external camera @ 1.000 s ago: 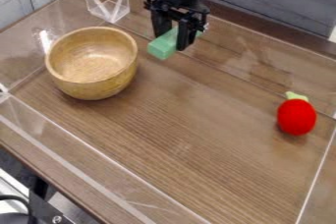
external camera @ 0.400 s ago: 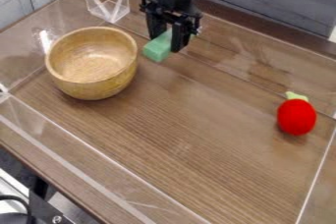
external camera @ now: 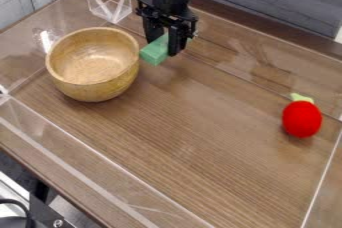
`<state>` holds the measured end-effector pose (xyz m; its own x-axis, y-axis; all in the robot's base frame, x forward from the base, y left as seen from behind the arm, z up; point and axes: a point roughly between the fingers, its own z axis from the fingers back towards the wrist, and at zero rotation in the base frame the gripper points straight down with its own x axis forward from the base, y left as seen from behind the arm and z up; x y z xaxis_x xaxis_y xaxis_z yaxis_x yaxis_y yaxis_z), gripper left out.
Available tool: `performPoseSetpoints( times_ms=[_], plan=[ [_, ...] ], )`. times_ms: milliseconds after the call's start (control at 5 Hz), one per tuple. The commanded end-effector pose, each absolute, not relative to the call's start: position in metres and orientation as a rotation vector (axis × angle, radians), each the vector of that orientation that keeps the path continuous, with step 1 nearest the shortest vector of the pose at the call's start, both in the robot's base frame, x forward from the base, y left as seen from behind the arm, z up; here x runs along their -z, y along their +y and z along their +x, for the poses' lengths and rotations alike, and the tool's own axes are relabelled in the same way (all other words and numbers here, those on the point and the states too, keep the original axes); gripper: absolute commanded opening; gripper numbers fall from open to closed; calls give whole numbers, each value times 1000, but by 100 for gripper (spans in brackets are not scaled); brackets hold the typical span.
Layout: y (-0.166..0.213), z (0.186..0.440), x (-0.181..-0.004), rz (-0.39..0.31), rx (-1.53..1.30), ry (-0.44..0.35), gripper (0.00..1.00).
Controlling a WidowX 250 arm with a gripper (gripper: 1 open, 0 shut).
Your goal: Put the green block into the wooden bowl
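The green block (external camera: 155,53) is a small mint-green bar held just above the wooden tabletop, right beside the bowl's right rim. My gripper (external camera: 166,42) points straight down at the back of the table and is shut on the block, whose lower end sticks out below the dark fingers (external camera: 178,38). The wooden bowl (external camera: 94,63) is round and light tan. It stands upright at the left with nothing inside, and its rim is a short way left of the block.
A red strawberry-like toy (external camera: 302,118) lies at the far right. A low clear plastic wall (external camera: 80,177) runs around the table's edges, and a clear folded plastic piece (external camera: 107,6) stands at the back left behind the bowl.
The gripper has shifted left toward the bowl and slightly lower, and the green block has moved with it. The bowl and the red toy have stayed put.
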<state>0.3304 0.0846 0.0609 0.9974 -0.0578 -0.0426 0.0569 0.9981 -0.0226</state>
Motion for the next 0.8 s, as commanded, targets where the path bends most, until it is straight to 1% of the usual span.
performPoseSetpoints(
  times_ms=[0,400,600],
  plan=[
    [94,330,-79,-29,63,8,0],
    [106,313,-91,-70,115,47,0],
    [110,304,-100,-83,126,48,0]
  ],
)
